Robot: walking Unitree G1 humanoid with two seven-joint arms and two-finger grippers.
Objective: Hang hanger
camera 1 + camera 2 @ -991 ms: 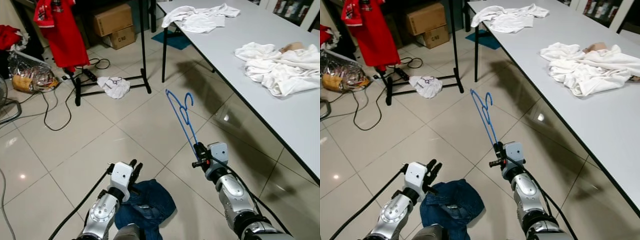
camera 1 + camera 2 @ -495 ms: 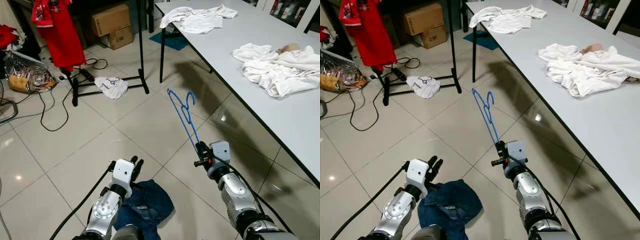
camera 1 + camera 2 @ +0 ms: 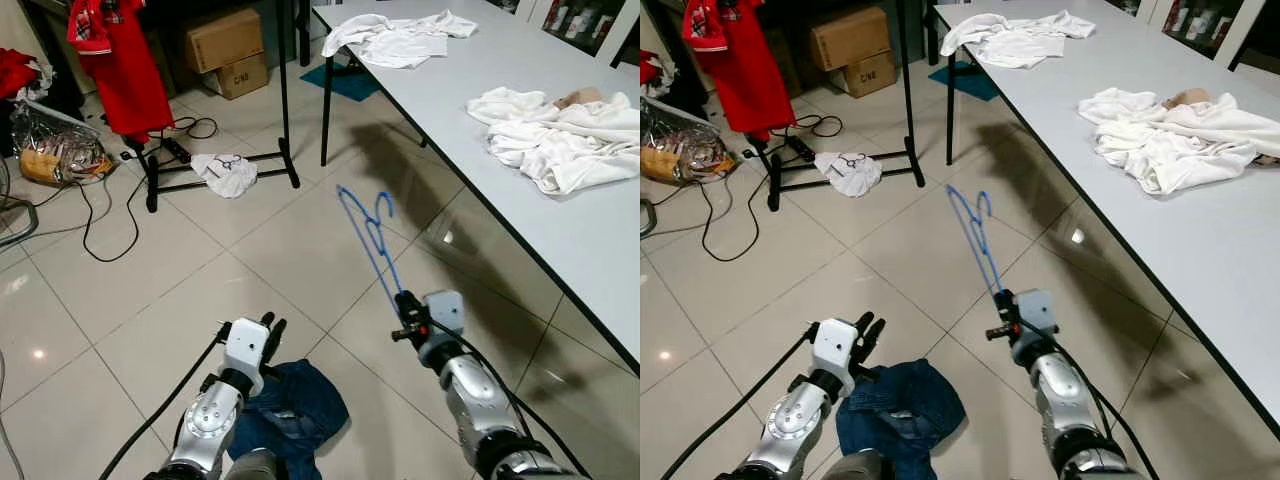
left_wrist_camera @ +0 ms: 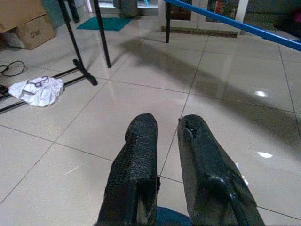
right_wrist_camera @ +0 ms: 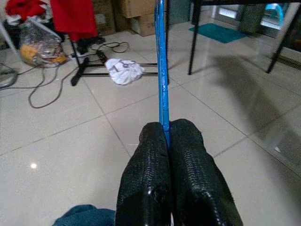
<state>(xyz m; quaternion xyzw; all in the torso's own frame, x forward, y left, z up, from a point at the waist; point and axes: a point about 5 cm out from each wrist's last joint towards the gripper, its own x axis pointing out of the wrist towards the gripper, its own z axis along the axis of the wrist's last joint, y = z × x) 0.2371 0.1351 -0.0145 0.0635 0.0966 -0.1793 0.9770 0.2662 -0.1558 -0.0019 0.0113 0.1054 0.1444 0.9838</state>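
A thin blue hanger stands up and away from my right gripper, which is shut on its lower end; in the right wrist view the blue wire rises from between the closed fingers. The hook is on the hanger's right side, away from the black clothes rack farther off on the left, where a red garment hangs. My left gripper is low over the floor with a narrow gap between its fingers and nothing in them.
A heap of blue denim lies on the tiles by my left arm. A long white table with white clothes runs along the right. A white cloth, cables and cardboard boxes lie near the rack's base.
My right gripper and the hanger have drifted slightly to the right and lower in the picture. The left arm stays put.
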